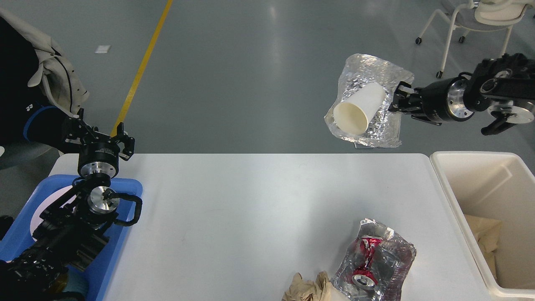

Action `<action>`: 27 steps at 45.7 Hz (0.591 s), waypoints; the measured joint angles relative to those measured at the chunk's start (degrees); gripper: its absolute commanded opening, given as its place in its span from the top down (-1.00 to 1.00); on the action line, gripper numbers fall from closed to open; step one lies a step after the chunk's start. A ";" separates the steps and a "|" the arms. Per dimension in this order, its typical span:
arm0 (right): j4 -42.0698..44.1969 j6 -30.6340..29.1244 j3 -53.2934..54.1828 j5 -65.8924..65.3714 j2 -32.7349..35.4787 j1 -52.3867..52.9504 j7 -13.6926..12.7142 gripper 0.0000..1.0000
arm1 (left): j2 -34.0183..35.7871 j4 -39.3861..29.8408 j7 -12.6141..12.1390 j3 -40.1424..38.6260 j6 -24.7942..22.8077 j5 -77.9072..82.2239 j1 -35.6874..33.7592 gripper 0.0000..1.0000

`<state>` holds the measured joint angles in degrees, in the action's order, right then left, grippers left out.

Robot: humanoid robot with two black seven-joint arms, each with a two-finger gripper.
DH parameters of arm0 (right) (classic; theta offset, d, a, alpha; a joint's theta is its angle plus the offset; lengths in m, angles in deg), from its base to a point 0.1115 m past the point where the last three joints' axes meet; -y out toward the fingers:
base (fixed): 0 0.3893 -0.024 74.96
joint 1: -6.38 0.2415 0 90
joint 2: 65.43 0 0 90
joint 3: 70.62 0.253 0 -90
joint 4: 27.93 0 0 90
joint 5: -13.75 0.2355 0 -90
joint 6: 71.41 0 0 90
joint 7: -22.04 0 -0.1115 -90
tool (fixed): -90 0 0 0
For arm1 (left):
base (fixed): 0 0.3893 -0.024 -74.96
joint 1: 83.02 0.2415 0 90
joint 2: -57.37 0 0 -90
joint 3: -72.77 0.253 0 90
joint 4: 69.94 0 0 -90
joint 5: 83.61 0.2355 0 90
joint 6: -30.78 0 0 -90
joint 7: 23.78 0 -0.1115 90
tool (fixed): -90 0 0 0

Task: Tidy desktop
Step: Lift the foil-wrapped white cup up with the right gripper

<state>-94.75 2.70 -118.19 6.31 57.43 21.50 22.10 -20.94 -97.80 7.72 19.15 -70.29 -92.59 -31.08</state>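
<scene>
Now you're mid-carry: your right end effector (395, 101) is clamped on the foil wrapper (391, 77) cradling a paper cup (359, 109), at one o'clock beyond the desk (259, 217). Next, swing it over the bin (472, 184) and release. Left end effector (106, 136) looks empty and wide open.

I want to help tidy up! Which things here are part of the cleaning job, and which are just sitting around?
Part of the job:
- wide white tabletop
- white paper cup in crinkled silver foil, held by the right gripper
- crushed red can in a clear bag
- crumpled brown paper
- cream-white bin

Just around:
- white wheeled chair
- yellow floor line
- blue plastic tray
</scene>
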 measured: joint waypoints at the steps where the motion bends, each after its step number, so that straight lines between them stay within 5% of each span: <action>1: -0.87 -2.12 -0.09 -1.60 -0.72 1.36 0.00 1.00 | 0.00 0.00 0.00 0.00 0.00 0.00 0.00 -0.95; 11: -12.59 -14.24 -3.39 -6.22 -7.70 13.20 0.01 1.00 | 0.00 0.00 0.00 0.00 0.00 0.00 0.00 -0.95; 27: -17.08 -14.95 -5.96 -6.24 -9.08 16.48 -0.18 1.00 | 0.00 0.00 0.00 0.00 0.00 0.00 0.00 -0.95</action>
<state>-111.84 -12.25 -124.14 0.07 48.35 37.98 21.92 -20.94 -97.80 7.72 19.15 -70.29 -92.58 -31.08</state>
